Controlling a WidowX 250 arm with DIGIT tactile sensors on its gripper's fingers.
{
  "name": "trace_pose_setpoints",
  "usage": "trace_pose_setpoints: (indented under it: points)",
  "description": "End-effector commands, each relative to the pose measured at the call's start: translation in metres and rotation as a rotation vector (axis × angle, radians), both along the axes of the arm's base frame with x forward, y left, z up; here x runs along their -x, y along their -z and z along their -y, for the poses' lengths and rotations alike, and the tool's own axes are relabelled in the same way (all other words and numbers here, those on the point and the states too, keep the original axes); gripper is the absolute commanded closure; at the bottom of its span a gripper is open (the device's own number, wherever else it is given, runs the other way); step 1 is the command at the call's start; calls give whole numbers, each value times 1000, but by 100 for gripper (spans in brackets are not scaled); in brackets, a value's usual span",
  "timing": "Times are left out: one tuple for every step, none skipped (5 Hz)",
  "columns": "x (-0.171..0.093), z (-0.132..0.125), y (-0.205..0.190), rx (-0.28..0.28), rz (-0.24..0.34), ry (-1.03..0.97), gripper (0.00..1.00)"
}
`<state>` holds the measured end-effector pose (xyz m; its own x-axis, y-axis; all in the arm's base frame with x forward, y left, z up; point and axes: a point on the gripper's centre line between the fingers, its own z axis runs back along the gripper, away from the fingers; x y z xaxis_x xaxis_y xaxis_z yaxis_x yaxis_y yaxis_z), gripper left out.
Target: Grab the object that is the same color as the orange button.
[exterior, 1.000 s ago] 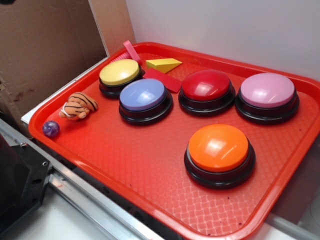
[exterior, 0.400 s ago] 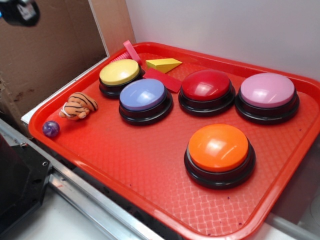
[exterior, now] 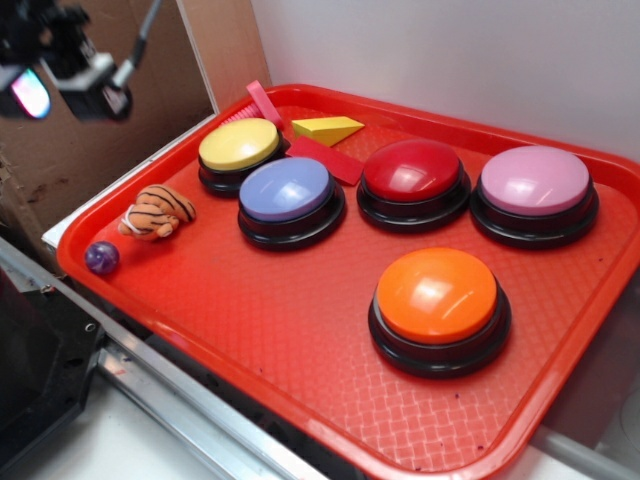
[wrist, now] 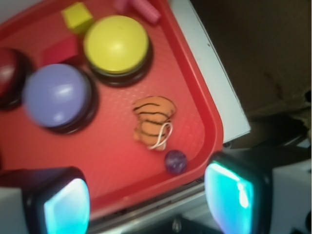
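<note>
The object, a small orange plush tiger with black stripes, lies near the left edge of the red tray. The orange button stands at the tray's front right, out of the wrist view. My gripper hovers high above the tray's left corner, well clear of the tiger. Its jaws stand wide open with nothing between them; the blue pads frame the tray's edge below.
Yellow, lavender, red and pink buttons fill the tray's back half. A small purple ball lies beside the tiger. A yellow wedge, a red block and a pink piece sit behind. Cardboard stands at left.
The gripper has come into the exterior view from the upper left corner and moved right and downward. Everything on the tray stays where it was.
</note>
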<state>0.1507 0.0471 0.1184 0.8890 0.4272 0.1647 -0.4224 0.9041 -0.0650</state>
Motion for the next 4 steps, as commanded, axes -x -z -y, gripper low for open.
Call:
trace_pose_setpoints:
  points:
    - [-16, -24, 48, -57, 61, -211, 0]
    - [-26, -25, 73, -95, 71, -257, 0]
    - [-33, -22, 91, -68, 87, -275, 0]
    - [-37, -13, 103, -67, 98, -272, 0]
